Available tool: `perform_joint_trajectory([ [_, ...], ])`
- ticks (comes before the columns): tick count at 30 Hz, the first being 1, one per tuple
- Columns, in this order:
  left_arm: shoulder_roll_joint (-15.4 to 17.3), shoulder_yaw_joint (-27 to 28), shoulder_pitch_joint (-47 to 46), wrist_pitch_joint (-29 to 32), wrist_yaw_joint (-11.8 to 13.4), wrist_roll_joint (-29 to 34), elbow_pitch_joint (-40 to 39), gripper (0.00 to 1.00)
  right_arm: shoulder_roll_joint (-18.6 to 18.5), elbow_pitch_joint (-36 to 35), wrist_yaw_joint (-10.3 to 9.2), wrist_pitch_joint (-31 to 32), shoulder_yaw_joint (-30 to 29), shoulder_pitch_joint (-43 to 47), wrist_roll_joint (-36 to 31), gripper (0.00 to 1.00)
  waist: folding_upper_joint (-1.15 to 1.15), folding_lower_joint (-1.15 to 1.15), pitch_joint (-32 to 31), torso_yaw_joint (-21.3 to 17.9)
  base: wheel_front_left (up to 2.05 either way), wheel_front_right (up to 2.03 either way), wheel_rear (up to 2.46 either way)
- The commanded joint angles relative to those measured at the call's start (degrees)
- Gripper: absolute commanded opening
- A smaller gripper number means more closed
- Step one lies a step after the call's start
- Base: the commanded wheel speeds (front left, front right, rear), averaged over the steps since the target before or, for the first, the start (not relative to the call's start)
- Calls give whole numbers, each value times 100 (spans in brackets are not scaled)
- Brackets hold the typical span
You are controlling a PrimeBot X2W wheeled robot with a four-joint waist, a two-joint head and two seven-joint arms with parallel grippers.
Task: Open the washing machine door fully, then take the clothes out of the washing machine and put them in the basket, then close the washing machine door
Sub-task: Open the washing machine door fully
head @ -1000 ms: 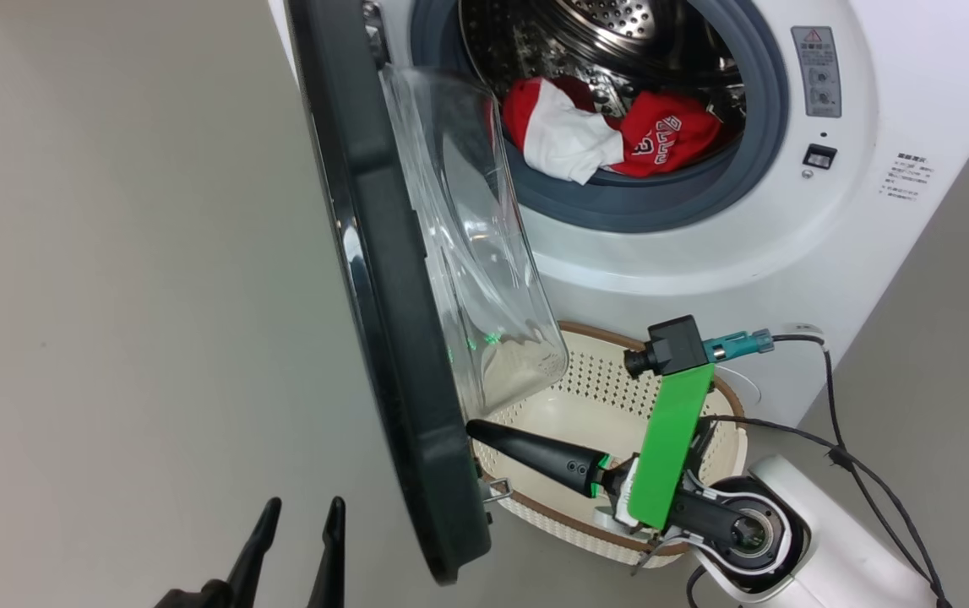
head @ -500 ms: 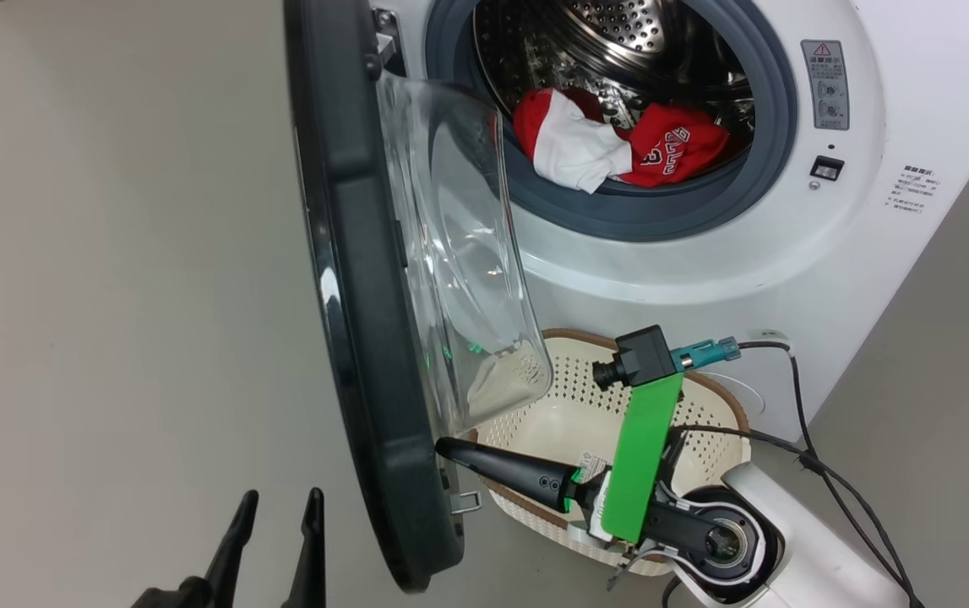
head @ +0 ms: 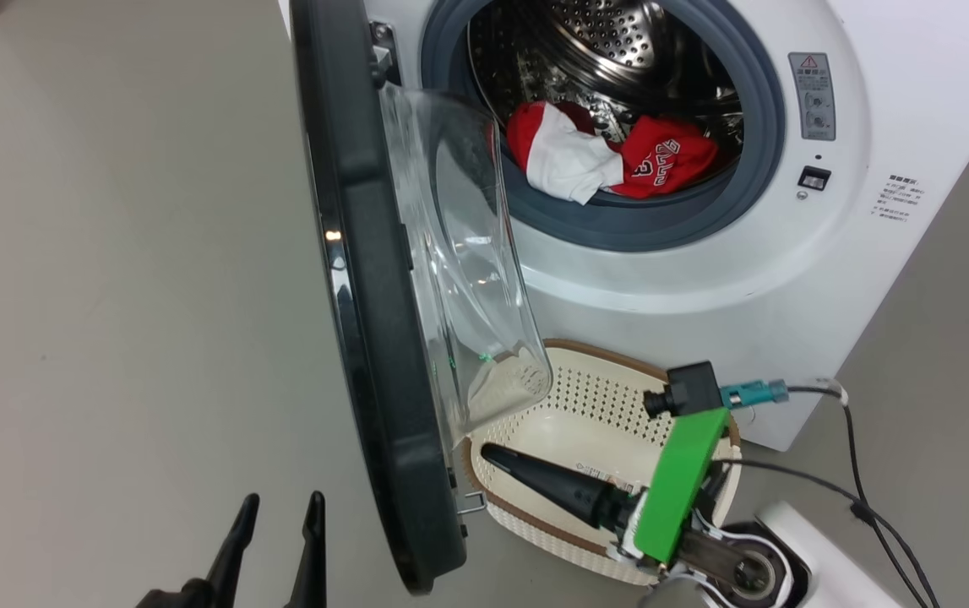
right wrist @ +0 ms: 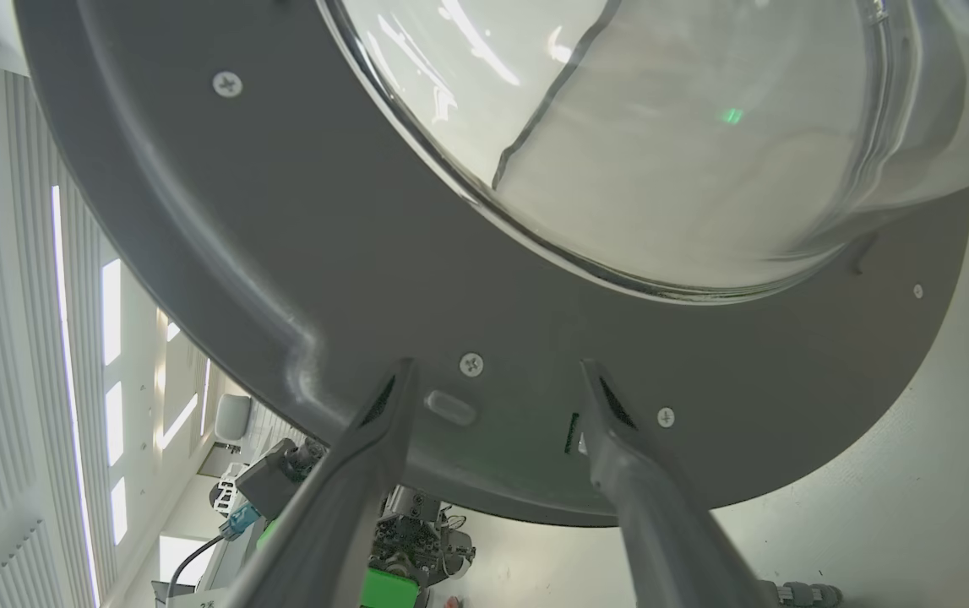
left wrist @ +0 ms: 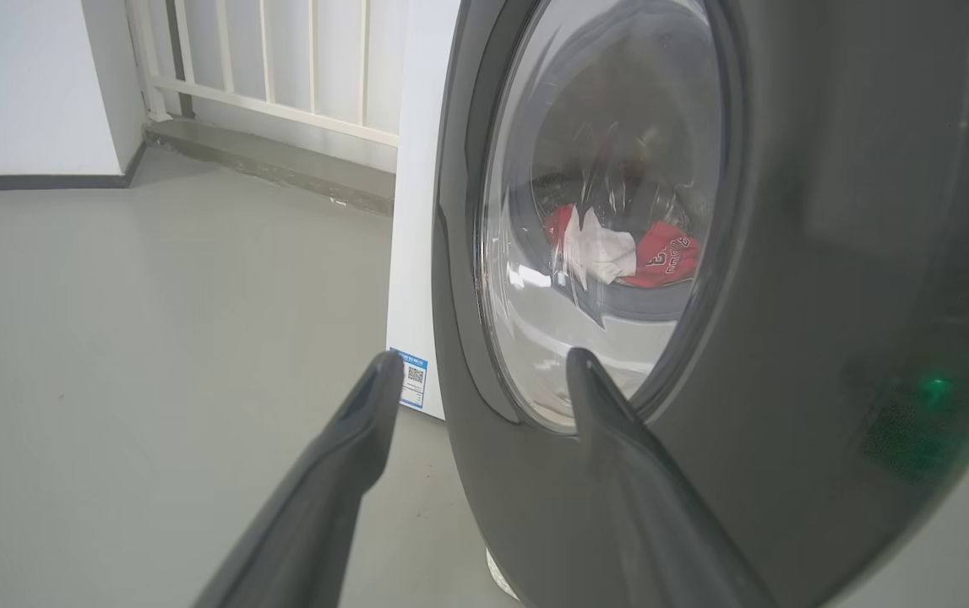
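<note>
Red clothes [head: 611,156] are lying at the front of the drum inside the washing machine [head: 704,279]. The washing machine door [head: 366,295] is standing short of fully open, its glass bowl overhanging the basket [head: 602,393]. The left pincer [head: 281,498] and right pincer [right wrist: 497,367] are both holding their fingers spread, gripping nothing. Hazard: the right pincer is hovering over the basket, close to the door's inner rim. Moving there, it is risking a strike on the glass or a shove to the basket.
</note>
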Motion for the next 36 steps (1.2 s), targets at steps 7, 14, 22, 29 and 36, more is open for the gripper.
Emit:
perform_joint_trajectory([
  [7, 50, 238, 7, -69, -47, 107, -87, 100, -260, -65, 45, -339, 87, 324, -219, 100, 0, 0, -79, -127, 0, 0, 0],
  [14, 50, 319, 53, -69, -49, 122, -103, 100, -544, 97, 45, -827, 111, 612, -314, 100, 0, 0, -123, -240, 0, 0, 0],
  [22, 50, 445, 153, -69, -84, 195, -108, 100, -887, 324, 45, -1761, 255, 861, -694, 100, 0, 0, -201, -375, 0, 0, 0],
  [29, 50, 504, 211, -69, -113, 246, -90, 100, -1212, 679, 45, -3033, 717, 837, -1372, 100, 0, 0, -249, -484, 0, 0, 0],
  [36, 50, 546, 256, -69, -125, 280, -68, 100, -1362, 998, 45, -3900, 1094, 683, -1903, 100, 0, 0, -326, -548, 0, 0, 0],
])
